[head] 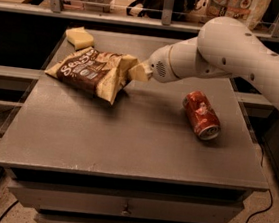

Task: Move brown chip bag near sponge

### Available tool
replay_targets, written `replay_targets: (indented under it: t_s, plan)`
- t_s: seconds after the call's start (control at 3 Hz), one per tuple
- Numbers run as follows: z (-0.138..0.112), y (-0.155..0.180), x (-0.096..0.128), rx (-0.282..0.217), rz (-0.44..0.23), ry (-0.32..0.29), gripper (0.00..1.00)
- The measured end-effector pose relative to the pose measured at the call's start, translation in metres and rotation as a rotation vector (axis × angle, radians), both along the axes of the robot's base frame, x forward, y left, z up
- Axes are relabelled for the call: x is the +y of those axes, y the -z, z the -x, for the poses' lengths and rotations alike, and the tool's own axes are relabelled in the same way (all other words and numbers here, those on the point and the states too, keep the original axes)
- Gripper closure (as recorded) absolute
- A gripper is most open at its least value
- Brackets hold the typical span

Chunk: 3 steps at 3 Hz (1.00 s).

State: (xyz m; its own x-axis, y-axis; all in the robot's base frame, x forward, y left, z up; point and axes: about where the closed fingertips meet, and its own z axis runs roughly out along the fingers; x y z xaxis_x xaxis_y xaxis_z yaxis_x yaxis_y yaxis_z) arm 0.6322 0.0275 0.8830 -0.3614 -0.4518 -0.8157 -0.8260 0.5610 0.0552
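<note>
The brown chip bag (89, 71) lies tilted on the grey table (126, 142) at the back left, its "Sea Salt" front facing up. My gripper (136, 72) is at the bag's right cream-yellow end and is shut on that end. The white arm reaches in from the right. The pale-yellow sponge (79, 37) sits at the table's back left corner, right against the bag's upper left edge.
A red soda can (201, 115) lies on its side on the right half of the table. A rail and shelf with packages run behind the table. Drawers are below the front edge. Cables lie on the floor at left.
</note>
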Motion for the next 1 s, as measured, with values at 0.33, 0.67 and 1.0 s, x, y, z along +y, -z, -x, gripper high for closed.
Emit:
replay_targets:
  t_s: [0.33,0.67,1.0]
  plan:
    - [-0.025,0.002,-0.007,-0.007,0.002,0.019,1.00]
    - [-0.043,0.003,-0.012,-0.020,0.012,0.023,0.83]
    - [-0.050,0.000,-0.011,-0.035,0.021,0.013,0.59]
